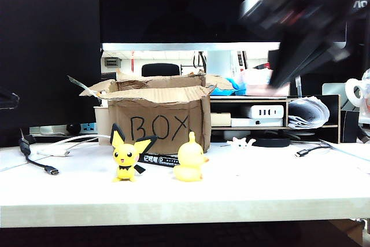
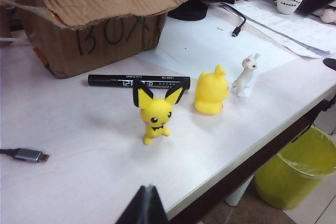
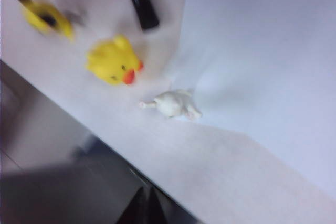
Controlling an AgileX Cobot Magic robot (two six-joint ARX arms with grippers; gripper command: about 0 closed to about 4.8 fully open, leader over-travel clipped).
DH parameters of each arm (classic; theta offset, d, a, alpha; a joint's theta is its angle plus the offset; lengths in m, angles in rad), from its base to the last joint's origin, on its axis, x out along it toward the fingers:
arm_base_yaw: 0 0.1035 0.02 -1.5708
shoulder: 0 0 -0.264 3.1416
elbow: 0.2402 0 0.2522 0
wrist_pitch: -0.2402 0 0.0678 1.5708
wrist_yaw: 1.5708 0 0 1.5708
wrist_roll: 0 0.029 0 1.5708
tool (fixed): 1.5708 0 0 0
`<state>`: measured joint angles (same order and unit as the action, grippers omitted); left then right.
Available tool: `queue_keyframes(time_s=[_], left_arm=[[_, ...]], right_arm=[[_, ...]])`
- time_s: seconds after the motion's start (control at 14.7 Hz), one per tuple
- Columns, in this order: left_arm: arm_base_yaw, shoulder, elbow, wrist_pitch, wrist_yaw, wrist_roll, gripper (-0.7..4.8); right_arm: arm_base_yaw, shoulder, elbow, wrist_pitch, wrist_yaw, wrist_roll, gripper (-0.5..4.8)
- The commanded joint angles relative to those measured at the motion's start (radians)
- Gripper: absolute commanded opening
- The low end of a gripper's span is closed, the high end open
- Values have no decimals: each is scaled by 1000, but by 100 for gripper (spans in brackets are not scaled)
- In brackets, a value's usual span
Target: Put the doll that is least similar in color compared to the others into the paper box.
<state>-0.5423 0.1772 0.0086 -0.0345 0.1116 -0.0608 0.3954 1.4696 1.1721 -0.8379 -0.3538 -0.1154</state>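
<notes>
The doll (image 1: 241, 142) is a tiny white figure standing on the table to the right of the paper box (image 1: 159, 114), a brown cardboard box marked "BOX". The left wrist view shows the doll (image 2: 245, 75) upright beside a yellow duck figure (image 2: 211, 90) and a yellow black-eared mouse figure (image 2: 155, 114), with the box (image 2: 100, 30) behind them. My left gripper (image 2: 148, 188) is shut and empty, well short of the mouse. My right gripper (image 3: 147, 190) is shut and empty, hanging high over the table edge near the doll (image 3: 173, 103). Its arm (image 1: 300, 15) is a dark blur at upper right.
A black marker (image 1: 159, 159) lies between the box and the yellow figures. A USB cable (image 1: 40, 163) trails at the left and another cable (image 1: 309, 150) at the right. A shelf (image 1: 260, 111) with clutter stands behind. A yellow bin (image 2: 299, 171) sits below the table edge.
</notes>
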Motion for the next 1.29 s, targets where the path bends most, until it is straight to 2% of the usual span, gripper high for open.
queue_keyframes(time_s=[0.07,0.14,0.2,0.27,0.41,0.54,1.29], left_arm=[[1,1,1,14,1,1,-5],[1,1,1,14,1,1,-5],[1,1,1,14,1,1,-5],[1,1,1,14,1,1,-5],[1,1,1,13,1,1,-5],[1,1,1,14,1,1,-5],[1,-1,1,14,1,1,-5]], right_arm=[[70,134,132,-134,116,-76,0],[87,176,175,-176,132,-111,40],[103,197,193,-187,151,-122,111],[111,211,203,-185,168,-129,210],[126,216,204,-172,174,-137,267],[132,216,204,-163,177,-184,479],[138,362,204,-72,177,-172,479]])
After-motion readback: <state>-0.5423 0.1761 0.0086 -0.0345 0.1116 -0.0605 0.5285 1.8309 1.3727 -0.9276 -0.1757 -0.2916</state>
